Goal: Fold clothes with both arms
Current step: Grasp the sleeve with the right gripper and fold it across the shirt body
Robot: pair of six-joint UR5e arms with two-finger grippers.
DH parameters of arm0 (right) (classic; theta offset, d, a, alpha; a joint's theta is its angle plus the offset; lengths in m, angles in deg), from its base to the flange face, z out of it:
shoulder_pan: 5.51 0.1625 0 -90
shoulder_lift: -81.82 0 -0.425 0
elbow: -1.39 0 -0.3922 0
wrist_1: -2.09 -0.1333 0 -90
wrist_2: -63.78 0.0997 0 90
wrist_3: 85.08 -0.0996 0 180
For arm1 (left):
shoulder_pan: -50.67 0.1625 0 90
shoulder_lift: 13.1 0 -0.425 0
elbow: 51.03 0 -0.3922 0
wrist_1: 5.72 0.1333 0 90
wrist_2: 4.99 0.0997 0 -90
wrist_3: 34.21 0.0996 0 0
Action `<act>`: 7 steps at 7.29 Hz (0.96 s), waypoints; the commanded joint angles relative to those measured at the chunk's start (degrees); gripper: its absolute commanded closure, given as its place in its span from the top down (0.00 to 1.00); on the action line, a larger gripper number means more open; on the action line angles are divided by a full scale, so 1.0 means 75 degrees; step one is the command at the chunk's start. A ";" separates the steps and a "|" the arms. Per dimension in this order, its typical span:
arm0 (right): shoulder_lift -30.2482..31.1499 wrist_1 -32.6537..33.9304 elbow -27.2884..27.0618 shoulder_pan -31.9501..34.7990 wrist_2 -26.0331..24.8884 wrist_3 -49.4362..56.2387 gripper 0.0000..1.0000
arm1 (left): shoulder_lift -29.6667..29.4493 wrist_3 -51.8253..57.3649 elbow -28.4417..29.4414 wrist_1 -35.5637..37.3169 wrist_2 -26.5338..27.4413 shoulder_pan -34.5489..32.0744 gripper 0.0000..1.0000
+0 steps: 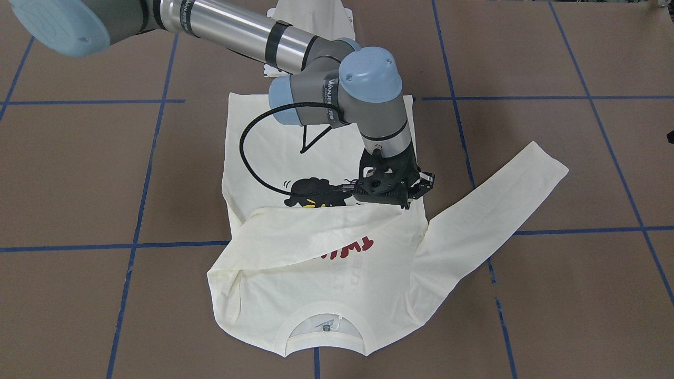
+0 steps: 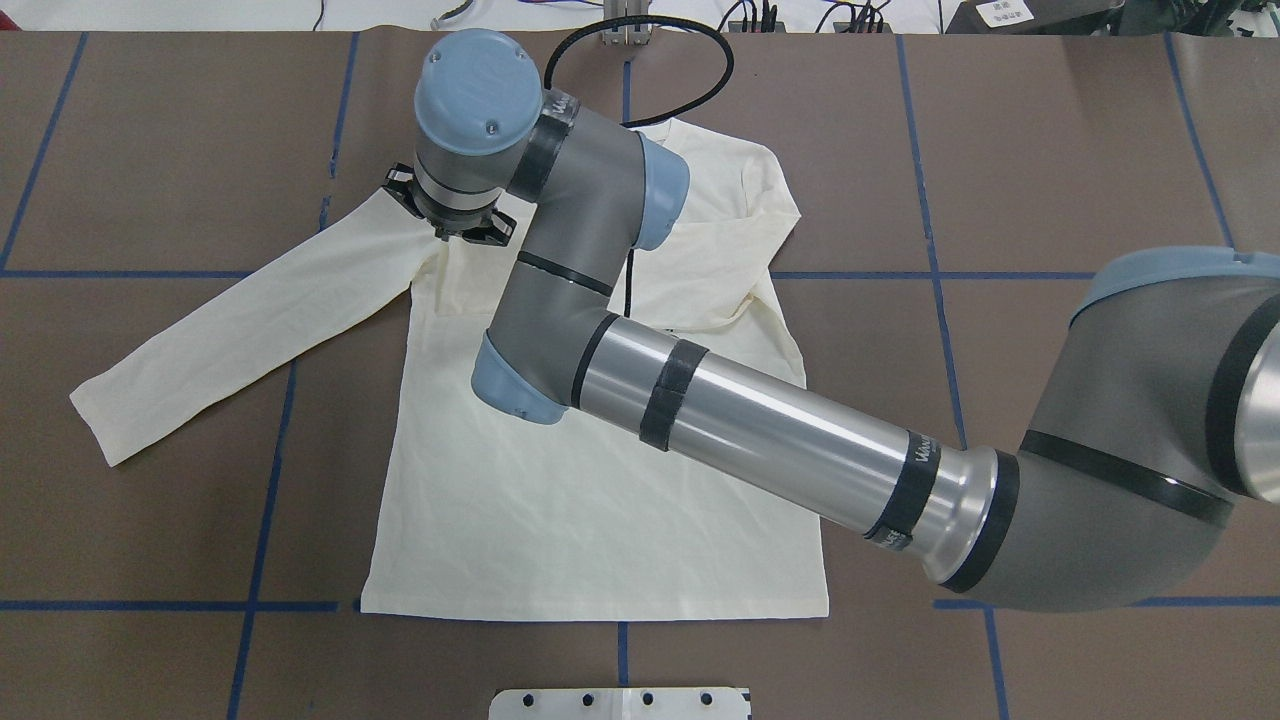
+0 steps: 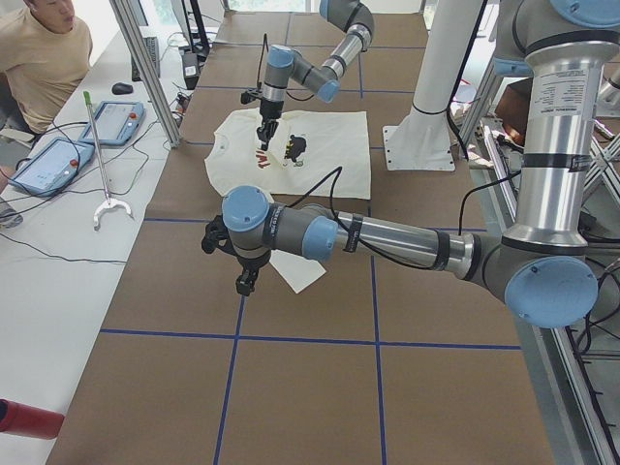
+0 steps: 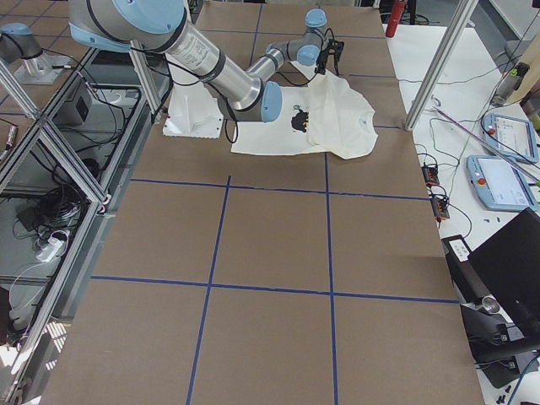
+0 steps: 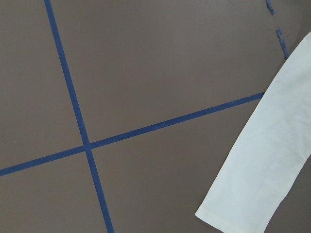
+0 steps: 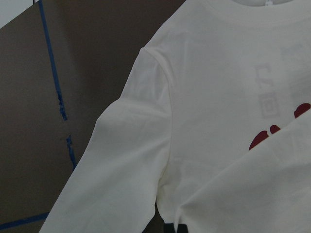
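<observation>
The cream-white shirt [image 1: 295, 295] lies print-up on the brown table, neck toward the operators' side; it also shows in the overhead view [image 2: 600, 500]. One sleeve is folded across the chest over the red lettering [image 1: 358, 246]. My right gripper [image 1: 404, 202] is shut on that sleeve's end, just past the black cat print [image 1: 316, 192] near the shirt's side edge. The other sleeve [image 1: 495, 210] lies spread out flat, its cuff in the left wrist view [image 5: 262, 165]. My left gripper [image 3: 246, 283] hangs above the table beside that cuff; it is wide open.
The white pedestal base [image 2: 620, 703] stands at the robot's edge of the table. Blue tape lines [image 1: 137, 245] grid the brown table. A seated operator [image 3: 44, 58], tablets and a grabber stick [image 3: 102, 165] are on the white bench beyond the table.
</observation>
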 commanded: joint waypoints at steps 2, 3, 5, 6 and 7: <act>-0.0359 -0.0581 0.0757 -0.0449 -0.0629 0.0004 0.00 | -0.0011 -0.0017 -0.0063 -0.0011 -0.0002 0.0003 1.00; -0.0394 -0.1138 0.1211 -0.0484 -0.0827 0.0004 0.00 | -0.0046 -0.0017 -0.0063 -0.0011 -0.0002 0.0003 1.00; -0.0640 -0.1320 0.1625 -0.0589 -0.0946 0.0004 0.75 | -0.0082 -0.0157 -0.0098 -0.0115 -0.0130 0.0015 1.00; -0.0710 -0.1308 0.1626 -0.0706 -0.1179 -0.0008 0.97 | -0.0093 -0.0645 -0.0087 -0.0592 -0.0235 0.0502 1.00; -0.0537 -0.1030 0.0999 -0.0661 -0.1030 -0.0286 0.99 | -0.0059 -0.1451 -0.0017 -0.1073 -0.0190 0.1075 1.00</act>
